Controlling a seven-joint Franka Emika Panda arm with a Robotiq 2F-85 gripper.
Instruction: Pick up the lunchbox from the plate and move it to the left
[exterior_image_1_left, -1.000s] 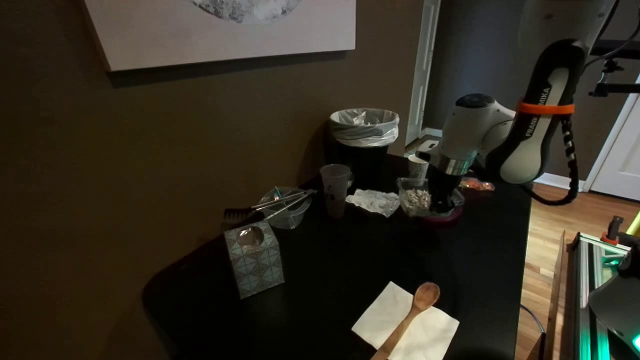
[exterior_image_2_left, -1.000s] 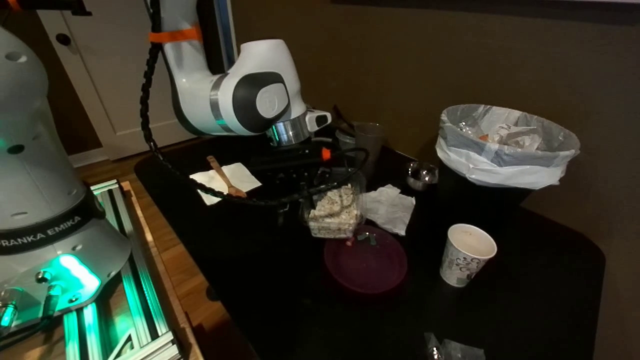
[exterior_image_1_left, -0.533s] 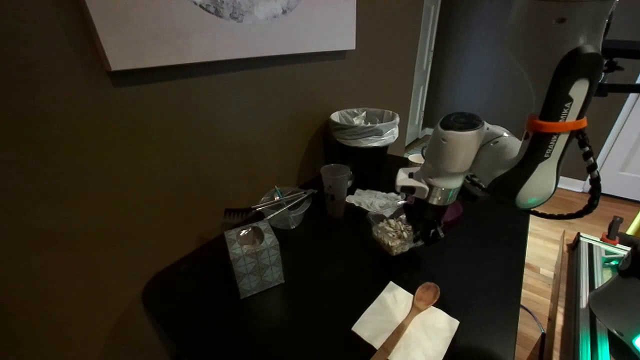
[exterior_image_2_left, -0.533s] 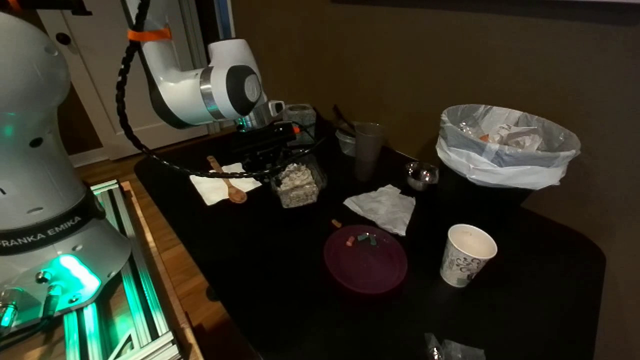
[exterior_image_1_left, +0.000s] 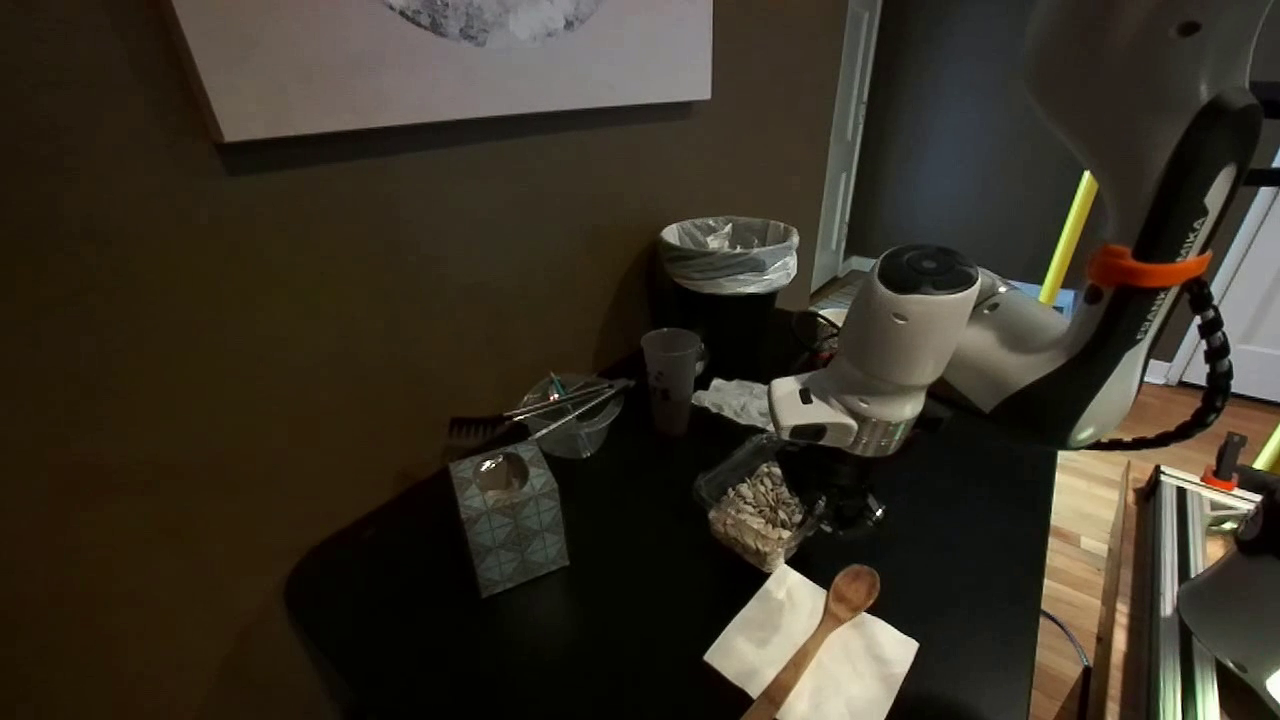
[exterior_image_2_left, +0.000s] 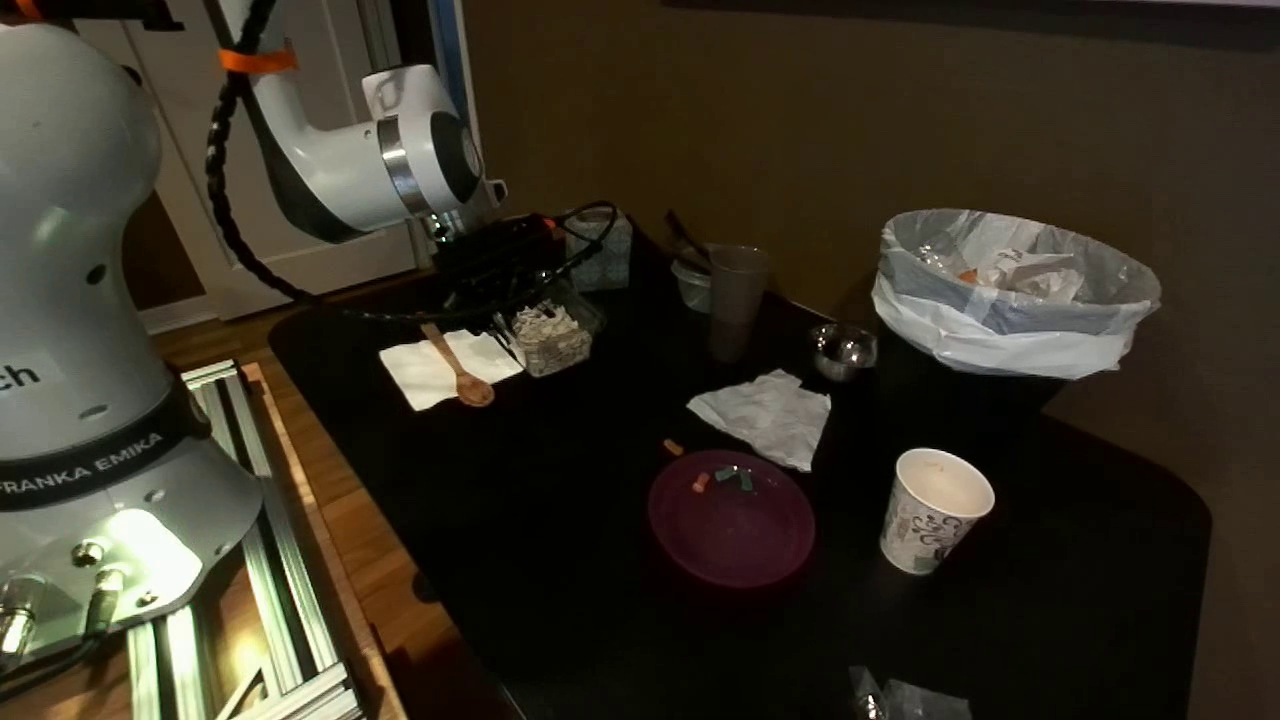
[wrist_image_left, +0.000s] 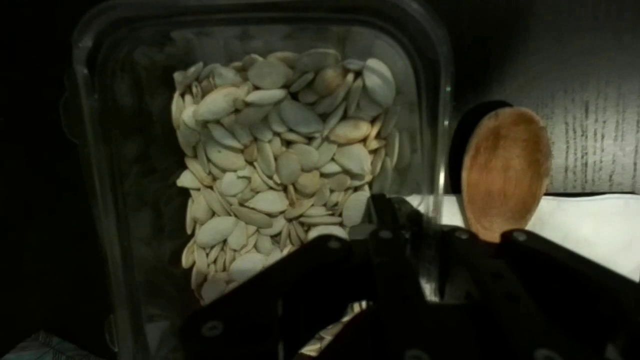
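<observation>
The lunchbox is a clear plastic box of pale seeds. It shows in both exterior views (exterior_image_1_left: 757, 515) (exterior_image_2_left: 550, 340) and fills much of the wrist view (wrist_image_left: 270, 140). My gripper (wrist_image_left: 412, 225) has its fingers on either side of one wall of the box and is shut on it; one finger is inside, over the seeds. In an exterior view the gripper (exterior_image_1_left: 840, 505) is dark beneath the wrist. The box is beside the white napkin; I cannot tell whether it touches the table. The maroon plate (exterior_image_2_left: 735, 530) stands apart, with small coloured bits on it.
A wooden spoon (exterior_image_1_left: 850, 595) lies on the white napkin (exterior_image_1_left: 860, 665) close to the box. A tissue box (exterior_image_1_left: 510, 530), a bowl with utensils (exterior_image_1_left: 575, 425) and a tall cup (exterior_image_1_left: 670, 380) stand along the wall side. A paper cup (exterior_image_2_left: 935, 510) stands near the plate.
My gripper has carried the lunchbox from the plate's edge across the table to beside the napkin and spoon. The plate is now fully uncovered in an exterior view.
</observation>
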